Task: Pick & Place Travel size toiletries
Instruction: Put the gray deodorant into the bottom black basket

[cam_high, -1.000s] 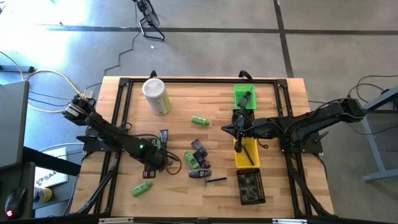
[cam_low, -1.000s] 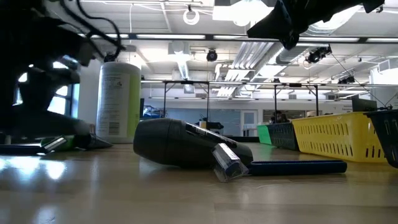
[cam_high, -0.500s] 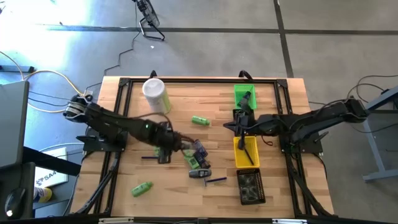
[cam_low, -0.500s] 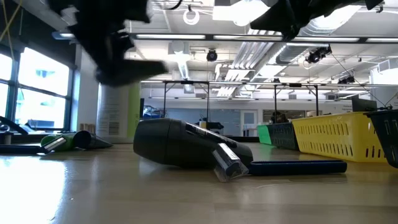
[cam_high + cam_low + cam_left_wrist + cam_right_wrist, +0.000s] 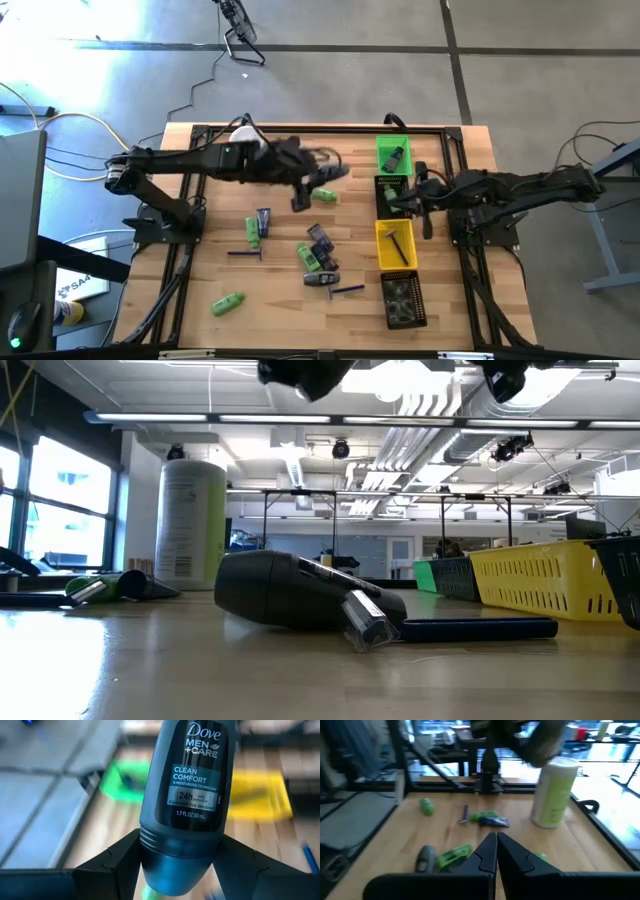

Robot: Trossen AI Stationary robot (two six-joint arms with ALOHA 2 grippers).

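Observation:
My left gripper (image 5: 308, 182) hangs high over the table's far middle, half open around a dark grey Dove roll-on (image 5: 182, 785). My right gripper (image 5: 400, 203) is shut and holds nothing, above the row of bins. Other toiletries lie flat on the wood. Among them are a green mini bottle (image 5: 228, 302) near the left corner and a tube beside a green bottle (image 5: 257, 226). A cluster of tubes (image 5: 318, 258), a dark stick (image 5: 243, 254) and a blue stick (image 5: 347, 290) lie near the middle. Another green bottle (image 5: 322, 195) lies partly under my left gripper. My left gripper pinches the roll-on between its two fingers (image 5: 117, 862), one on either side of the rounded cap end (image 5: 177, 870). The labelled body points straight out past the fingertips. The roll-on is lifted clear of the table.
A pale-green canister with a white lid (image 5: 190, 520) stands at the far left, partly under my left arm. Green (image 5: 392, 153), black (image 5: 390, 186), yellow (image 5: 397, 247) and another black bin (image 5: 402, 300) line the right side. A black frame borders the table.
My left gripper has risen from low over the table's near left part and swung toward the far right, carrying the dark roll-on up with it. Toiletries it had covered now show. My right gripper has drawn back a little toward the table's right edge.

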